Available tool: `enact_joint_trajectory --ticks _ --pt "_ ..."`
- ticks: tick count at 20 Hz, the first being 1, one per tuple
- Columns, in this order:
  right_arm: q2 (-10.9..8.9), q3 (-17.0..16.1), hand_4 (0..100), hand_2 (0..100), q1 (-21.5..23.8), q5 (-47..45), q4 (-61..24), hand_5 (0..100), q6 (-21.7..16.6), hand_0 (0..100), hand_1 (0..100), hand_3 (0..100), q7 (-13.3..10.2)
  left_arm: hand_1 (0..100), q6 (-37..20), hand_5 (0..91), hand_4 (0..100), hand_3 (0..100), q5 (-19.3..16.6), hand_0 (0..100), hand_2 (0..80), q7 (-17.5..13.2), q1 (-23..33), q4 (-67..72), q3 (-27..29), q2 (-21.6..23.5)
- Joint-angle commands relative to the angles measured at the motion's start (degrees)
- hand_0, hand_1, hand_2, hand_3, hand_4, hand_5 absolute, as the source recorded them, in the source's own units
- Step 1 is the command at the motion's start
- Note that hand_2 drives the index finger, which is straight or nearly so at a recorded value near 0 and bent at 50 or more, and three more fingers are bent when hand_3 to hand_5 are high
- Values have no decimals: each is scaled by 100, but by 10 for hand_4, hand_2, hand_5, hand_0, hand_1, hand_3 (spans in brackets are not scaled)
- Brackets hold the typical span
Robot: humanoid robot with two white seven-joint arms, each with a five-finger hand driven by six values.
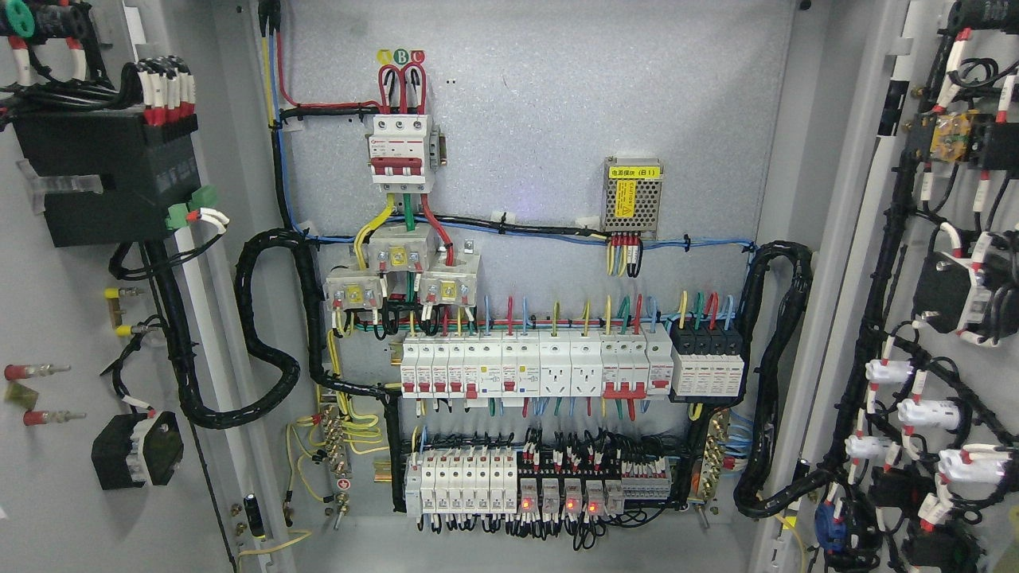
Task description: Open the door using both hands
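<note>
1. Both grey metal cabinet doors, left door [56, 318] and right door [955, 318], stand swung wide beside me.
2. Neither of my hands shows, so I cannot tell their state.
3. Farther in, the wired breaker panel [525, 318] lies exposed; opening looks done, so next I need only stay clear.

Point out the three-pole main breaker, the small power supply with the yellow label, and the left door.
three-pole main breaker [400, 151], head view, on its red toggle bar.
power supply [633, 199], head view, on its perforated metal cover.
left door [56, 493], head view, on its bare inner panel.
</note>
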Motion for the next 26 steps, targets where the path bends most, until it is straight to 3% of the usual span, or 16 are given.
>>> enact_joint_trajectory --ticks 1,5,9,15,20,26 --pt "-135 -544 0 0 114 -14 415 0 -56 219 0 0 48 0 -11 0 38 27 102 295 26 55 63 -1218 744 -65" --pt "-337 -527 0 0 395 -40 415 0 -355 218 0 0 48 0 -11 0 38 27 128 295 26 98 71 -1333 964 -223" --pt "-346 -650 0 0 449 -76 459 0 -381 219 0 0 48 0 -20 0 37 27 260 295 26 230 466 -1333 1210 -390" --pt "-355 -615 0 0 642 -84 538 0 -461 219 0 0 65 0 6 0 38 27 752 295 26 222 827 -1307 2158 -513" --pt "-513 -588 0 0 739 -84 547 0 -680 219 0 0 74 0 251 0 38 27 1051 295 26 230 976 -1202 2774 -557" --pt "-522 -589 0 0 739 -408 574 0 -672 219 0 0 74 0 340 0 38 26 1131 295 26 222 1047 -1052 3187 -654"
